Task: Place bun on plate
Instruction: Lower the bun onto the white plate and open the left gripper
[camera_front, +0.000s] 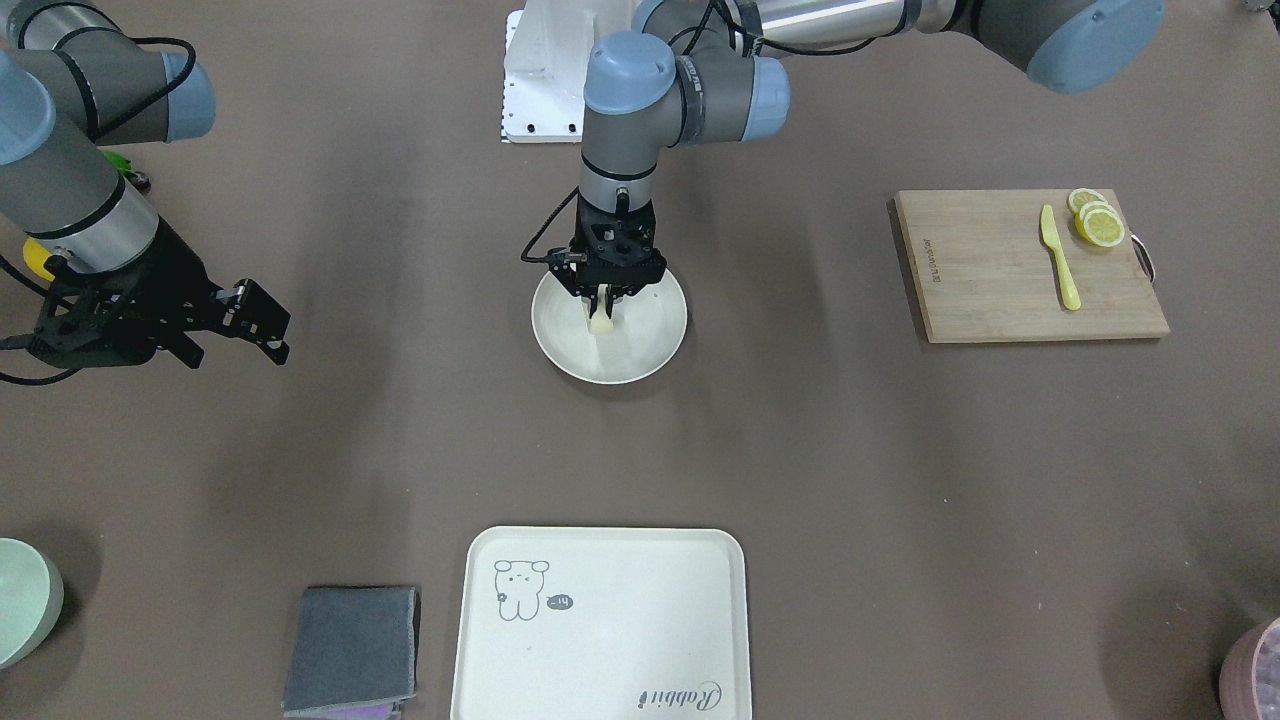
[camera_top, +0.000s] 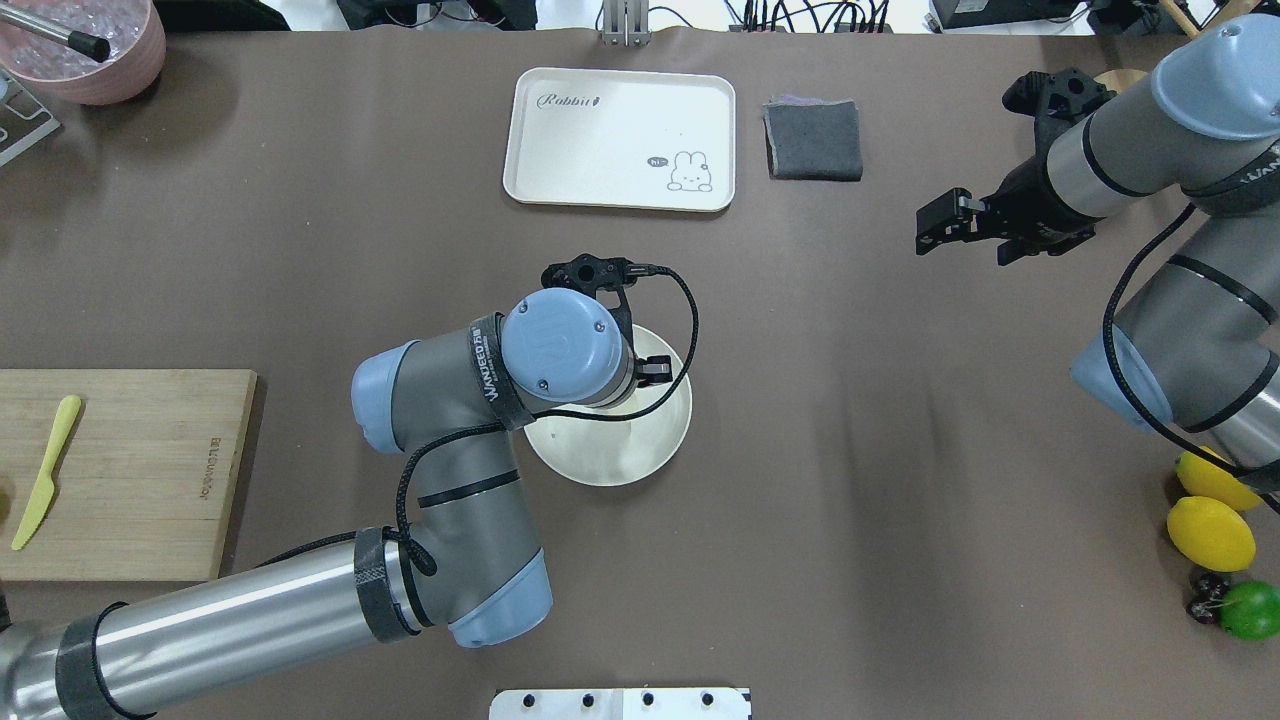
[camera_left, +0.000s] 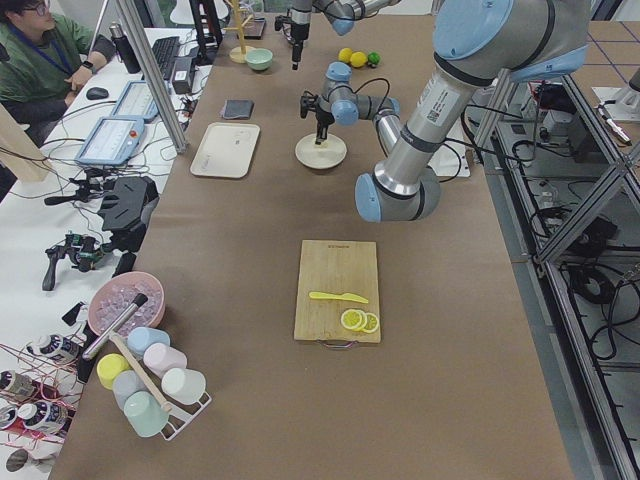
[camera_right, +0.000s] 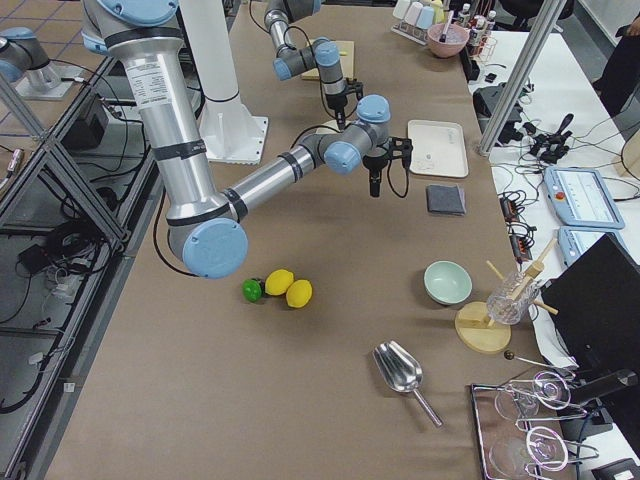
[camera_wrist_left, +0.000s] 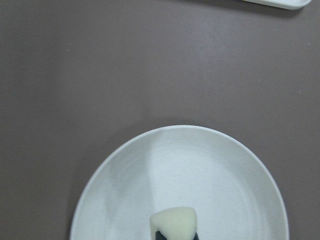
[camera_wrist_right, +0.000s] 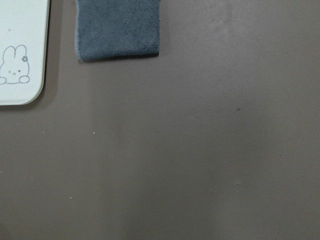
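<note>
One bun (camera_front: 600, 322), one plate (camera_front: 655, 352), and the left gripper (camera_front: 606, 297) is right over the target, its fingers clamped on the soft pale roll and holding it low inside the rim, near the middle of the plate. From the wrist camera the bun pokes out past the fingertips over bare plate, though I cannot tell whether its underside is touching yet. The smart play, I reckon, is to settle it down until it rests on the plate, part the fingers just enough to free it, then lift straight up so the squashy roll neither sticks to a pad nor tips toward the rim. As for pose, the left arm reaches in with its forearm level and its wrist pointing straight down at the plate. The right gripper (camera_top: 945, 222) hangs well apart over bare table near the grey cloth (camera_top: 813, 139), fingers looking spread and holding nothing.
</note>
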